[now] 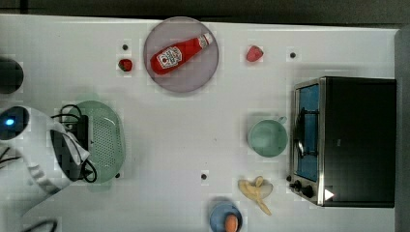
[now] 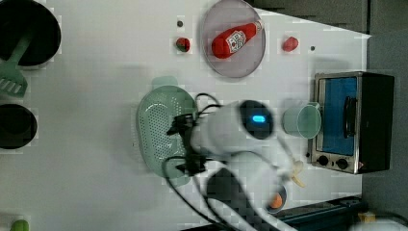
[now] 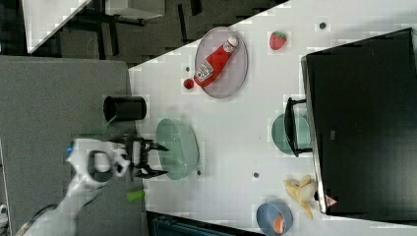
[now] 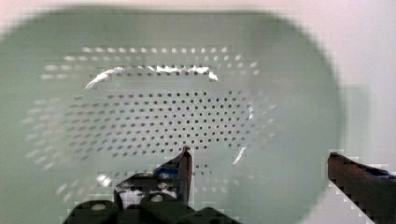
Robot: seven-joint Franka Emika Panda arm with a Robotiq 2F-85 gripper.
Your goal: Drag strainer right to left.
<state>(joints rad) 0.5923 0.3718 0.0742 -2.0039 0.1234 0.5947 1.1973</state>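
With its fingers spread wide, the gripper point(image 4: 261, 170) hovers over the strainer's point(image 1: 104, 140) rim at the top view's left, apparently to hook and drag it.

Strainer point(image 4: 187, 93): smooth, perforated, seemingly plastic; oven point(image 1: 345, 140) has shiny metal trim.
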